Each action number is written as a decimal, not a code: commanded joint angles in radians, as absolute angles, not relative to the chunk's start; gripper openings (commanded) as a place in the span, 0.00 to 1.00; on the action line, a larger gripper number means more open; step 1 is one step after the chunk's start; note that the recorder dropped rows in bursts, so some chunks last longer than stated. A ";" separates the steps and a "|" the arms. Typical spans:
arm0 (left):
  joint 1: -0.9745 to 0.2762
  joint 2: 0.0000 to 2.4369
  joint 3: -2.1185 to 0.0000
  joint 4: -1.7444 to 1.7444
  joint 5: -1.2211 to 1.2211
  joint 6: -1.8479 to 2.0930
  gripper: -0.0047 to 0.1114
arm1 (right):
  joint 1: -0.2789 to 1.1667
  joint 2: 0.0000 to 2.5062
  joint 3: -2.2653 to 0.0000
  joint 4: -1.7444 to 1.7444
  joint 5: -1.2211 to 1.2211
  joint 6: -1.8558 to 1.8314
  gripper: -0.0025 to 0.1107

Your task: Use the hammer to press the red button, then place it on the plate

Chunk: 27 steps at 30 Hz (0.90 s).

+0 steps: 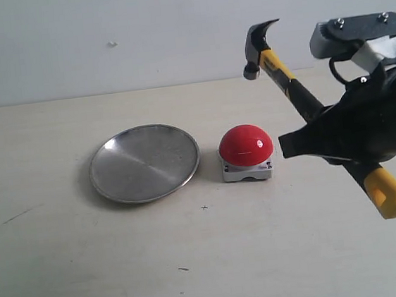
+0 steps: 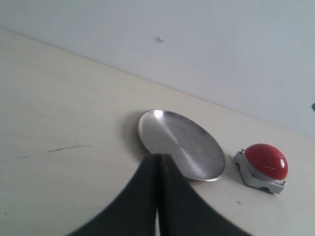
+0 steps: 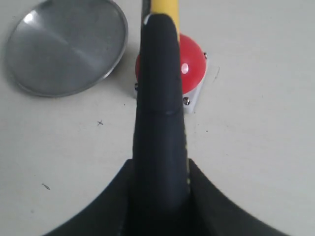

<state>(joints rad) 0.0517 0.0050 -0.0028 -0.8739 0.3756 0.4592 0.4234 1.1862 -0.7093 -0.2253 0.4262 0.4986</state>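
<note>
Black right end effector (image 1: 291,146), reaching in from the right, clenches the hammer (image 1: 286,79) by its handle, head tilted upward.

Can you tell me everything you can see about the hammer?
The hammer is a claw hammer with a dark metal head, a curved claw on top, and a long black-and-yellow handle ending in a yellow tip. The right gripper is shut on the lower part of the handle and holds it in the air. It leans at a slant, head high and yellow tip low. The head hangs above and a bit to the side of the red button, touching neither it nor the table.
</note>
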 commanded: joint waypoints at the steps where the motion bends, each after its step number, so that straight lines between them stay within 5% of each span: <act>1: 0.053 0.000 0.000 -0.876 0.380 0.464 0.04 | 0.425 1.118 -0.774 -0.242 0.362 0.472 0.02; 8: 0.053 0.000 0.000 -0.876 0.380 0.464 0.04 | 0.425 1.140 -0.799 -0.245 0.379 0.446 0.02; 17: 0.053 0.000 0.000 -0.876 0.380 0.464 0.04 | 0.425 1.456 -0.698 -0.243 0.404 0.418 0.02; 27: 0.053 0.000 0.000 -0.876 0.380 0.464 0.04 | 0.425 1.281 -0.756 -0.151 0.164 0.464 0.02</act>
